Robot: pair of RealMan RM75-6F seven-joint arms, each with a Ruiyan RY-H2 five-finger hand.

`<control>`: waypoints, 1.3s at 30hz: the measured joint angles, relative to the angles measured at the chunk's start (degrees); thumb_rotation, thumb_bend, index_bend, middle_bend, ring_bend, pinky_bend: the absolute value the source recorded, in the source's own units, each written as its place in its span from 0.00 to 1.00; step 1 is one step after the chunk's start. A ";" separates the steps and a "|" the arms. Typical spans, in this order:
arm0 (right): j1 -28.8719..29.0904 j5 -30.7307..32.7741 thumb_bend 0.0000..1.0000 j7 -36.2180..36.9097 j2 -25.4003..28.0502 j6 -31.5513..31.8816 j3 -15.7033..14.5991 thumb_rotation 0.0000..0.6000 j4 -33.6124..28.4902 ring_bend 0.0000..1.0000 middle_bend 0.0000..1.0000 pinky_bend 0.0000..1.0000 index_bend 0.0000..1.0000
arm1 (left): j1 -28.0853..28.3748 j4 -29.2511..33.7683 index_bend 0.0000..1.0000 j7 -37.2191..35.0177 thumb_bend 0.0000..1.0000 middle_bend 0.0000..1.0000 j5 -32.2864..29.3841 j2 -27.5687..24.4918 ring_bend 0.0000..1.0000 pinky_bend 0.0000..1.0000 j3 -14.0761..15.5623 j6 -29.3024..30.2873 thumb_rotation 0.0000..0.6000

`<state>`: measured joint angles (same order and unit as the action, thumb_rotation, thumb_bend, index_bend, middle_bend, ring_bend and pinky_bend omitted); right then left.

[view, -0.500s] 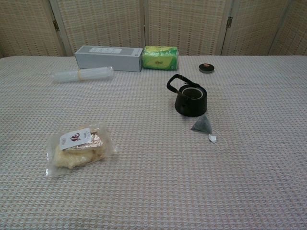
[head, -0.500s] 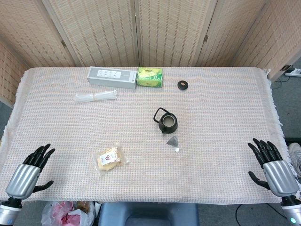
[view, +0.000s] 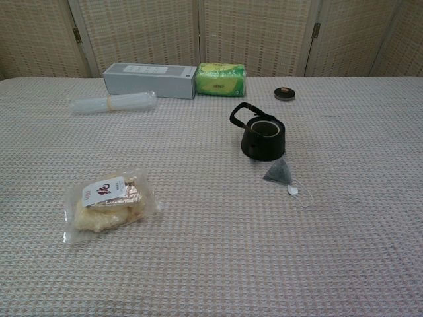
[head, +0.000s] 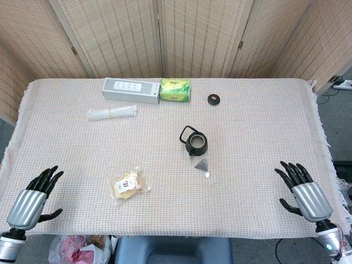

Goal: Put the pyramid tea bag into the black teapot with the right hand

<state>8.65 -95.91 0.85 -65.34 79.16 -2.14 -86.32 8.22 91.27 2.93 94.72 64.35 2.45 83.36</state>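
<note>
Grey pyramid tea bag (head: 202, 165) lies on the desk (head: 258, 121) just in front of the lidless black teapot (head: 196, 144), string trailing rightward. Right hand (head: 303, 192), well apart at the near right edge, empty, fingers spread. Left hand (head: 34, 198) likewise.
</note>
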 measured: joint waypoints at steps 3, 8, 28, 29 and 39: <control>2.77 -0.89 0.27 -1.94 -1.66 -3.78 0.20 1.00 -0.08 0.00 0.00 0.00 0.34 | 0.12 -0.09 0.00 -1.57 0.14 0.00 0.73 -0.55 0.00 0.22 0.18 0.24 1.00; 7.91 -0.08 0.30 -7.32 -3.61 -11.79 1.71 1.00 -2.22 0.00 0.00 0.00 0.37 | 0.01 -0.48 0.00 -4.87 0.14 0.00 2.12 -1.57 0.00 0.22 0.58 1.55 1.00; 22.03 10.29 0.32 -23.47 -22.00 -25.40 7.98 1.00 7.05 0.00 0.01 0.00 0.42 | -0.43 -2.95 0.00 -13.03 0.14 0.00 3.51 -3.78 0.00 0.22 1.19 3.97 1.00; 22.47 10.10 0.32 -23.17 -23.10 -25.38 7.88 1.00 8.37 0.00 0.01 0.00 0.42 | -0.37 -2.99 0.00 -13.20 0.14 0.00 3.45 -3.82 0.00 0.22 1.18 3.87 1.00; 24.69 8.21 0.32 -19.65 -29.36 -23.88 6.48 1.00 15.95 0.00 0.01 0.00 0.42 | -0.05 -3.22 0.00 -14.30 0.14 0.00 3.12 -4.13 0.00 0.22 1.12 3.33 1.00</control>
<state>33.34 -87.70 -18.80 -94.70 55.28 4.34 -70.37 8.17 88.04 -11.38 97.84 60.22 3.57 86.69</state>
